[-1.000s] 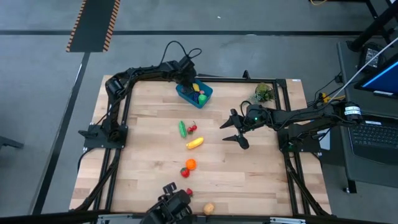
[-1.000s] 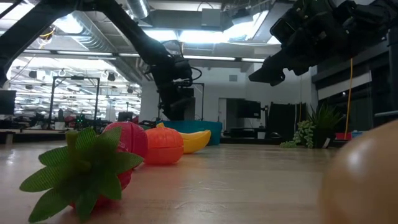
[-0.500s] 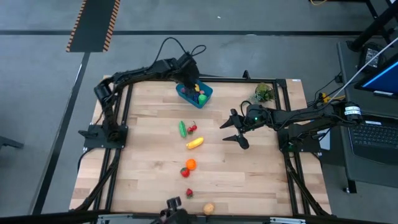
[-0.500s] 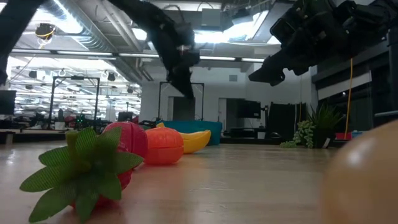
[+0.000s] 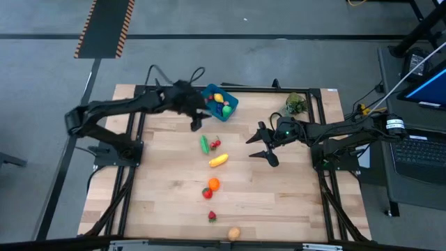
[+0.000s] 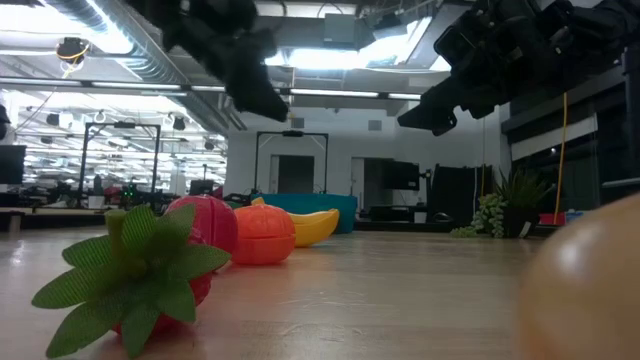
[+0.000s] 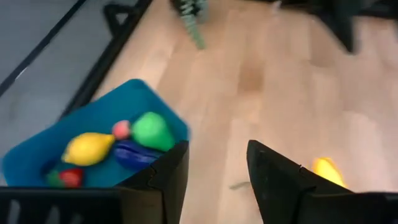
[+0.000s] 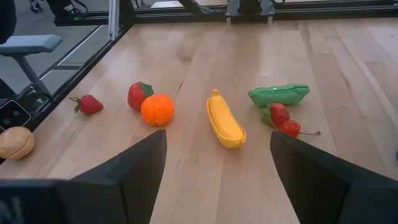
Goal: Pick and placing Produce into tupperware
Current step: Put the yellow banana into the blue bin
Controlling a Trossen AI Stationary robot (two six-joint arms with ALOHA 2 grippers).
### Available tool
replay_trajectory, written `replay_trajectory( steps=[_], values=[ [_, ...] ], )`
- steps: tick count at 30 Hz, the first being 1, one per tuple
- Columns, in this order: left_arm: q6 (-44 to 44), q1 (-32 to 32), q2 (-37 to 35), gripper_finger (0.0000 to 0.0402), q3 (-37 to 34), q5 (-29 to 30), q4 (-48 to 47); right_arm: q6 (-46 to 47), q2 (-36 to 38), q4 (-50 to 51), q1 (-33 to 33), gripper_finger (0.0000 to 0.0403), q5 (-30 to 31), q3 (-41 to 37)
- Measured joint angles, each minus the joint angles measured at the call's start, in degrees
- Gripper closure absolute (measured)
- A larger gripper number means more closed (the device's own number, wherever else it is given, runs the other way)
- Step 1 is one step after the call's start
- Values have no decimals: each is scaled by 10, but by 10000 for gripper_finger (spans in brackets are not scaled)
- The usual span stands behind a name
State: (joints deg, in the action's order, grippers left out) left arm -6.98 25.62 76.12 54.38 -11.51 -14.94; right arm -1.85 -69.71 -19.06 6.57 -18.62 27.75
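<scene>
Overhead, both empty grippers, left [image 5: 196, 120] and right [image 5: 263, 146], gaped above the wooden table [image 5: 279, 195], centre frame, grey floor [image 5: 279, 21] around.

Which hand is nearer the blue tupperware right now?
Left. The left hand hangs open just beside the tupperware, over its table-centre side. The right hand hovers open farther off, nearer the table's middle.

The blue tupperware [image 7: 93, 134] holds yellow, green, pink, red and dark blue produce [image 7: 150, 129]; beside it, the left tool [image 7: 214, 171] hangs open over the wooden surface [image 7: 261, 81].
</scene>
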Motion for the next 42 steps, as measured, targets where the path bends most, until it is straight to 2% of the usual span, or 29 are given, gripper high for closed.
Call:
replay_trajectory(
  steps=[5, 11, 30, 34, 42],
  values=[
    [9, -43, -67, 252, -70, 0, 13, 0, 0, 0, 0, 114, 0, 0],
    [34, -85, -79, 246, -105, 0, 11, 2, 0, 0, 0, 114, 0, 0],
    [37, -108, -75, 261, -110, 2, 14, 3, 0, 1, 0, 114, 0, 0],
    [49, -142, -72, 265, -110, 5, 37, 2, 0, 1, 0, 114, 0, 0],
    [69, -233, -37, 272, -94, 82, 40, 1, 0, 1, 0, 114, 0, 0]
  ],
)
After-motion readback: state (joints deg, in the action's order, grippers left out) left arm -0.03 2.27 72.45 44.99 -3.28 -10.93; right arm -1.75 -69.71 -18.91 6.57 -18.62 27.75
